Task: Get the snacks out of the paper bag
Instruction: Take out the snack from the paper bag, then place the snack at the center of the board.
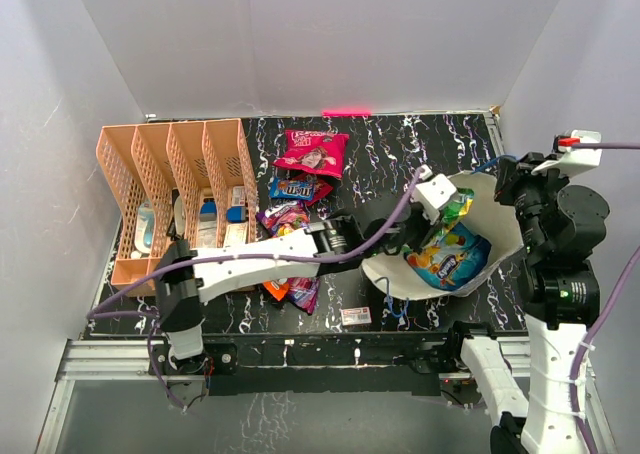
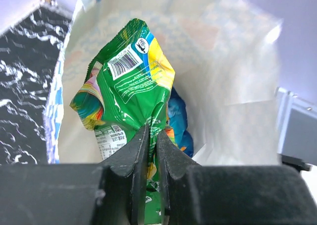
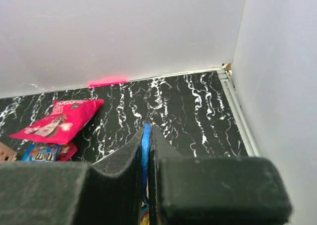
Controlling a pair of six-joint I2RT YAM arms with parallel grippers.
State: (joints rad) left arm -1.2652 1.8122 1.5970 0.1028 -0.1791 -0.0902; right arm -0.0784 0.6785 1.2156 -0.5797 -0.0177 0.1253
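Note:
The paper bag point(image 1: 505, 236) lies open at the right, its cream inside point(image 2: 237, 86) showing. My left gripper point(image 1: 441, 207) reaches into its mouth and is shut point(image 2: 151, 136) on a green and yellow snack packet point(image 2: 133, 86), also seen from above point(image 1: 457, 205). A blue and orange packet point(image 1: 450, 259) lies deeper in the bag, behind the green one point(image 2: 179, 117). My right gripper point(image 1: 507, 177) is shut point(image 3: 147, 133) on the bag's blue cord handle point(image 3: 145, 146) at the far rim. A magenta packet point(image 1: 312, 152), a blue one point(image 1: 298, 187) and a purple one point(image 1: 282, 216) lie on the table left of the bag.
A peach-orange divider rack point(image 1: 175, 179) stands at the far left with small items in it. More packets point(image 1: 292, 292) lie under the left forearm. A small white box point(image 1: 356, 316) sits near the front edge. White walls close in behind and at the right point(image 3: 277, 86).

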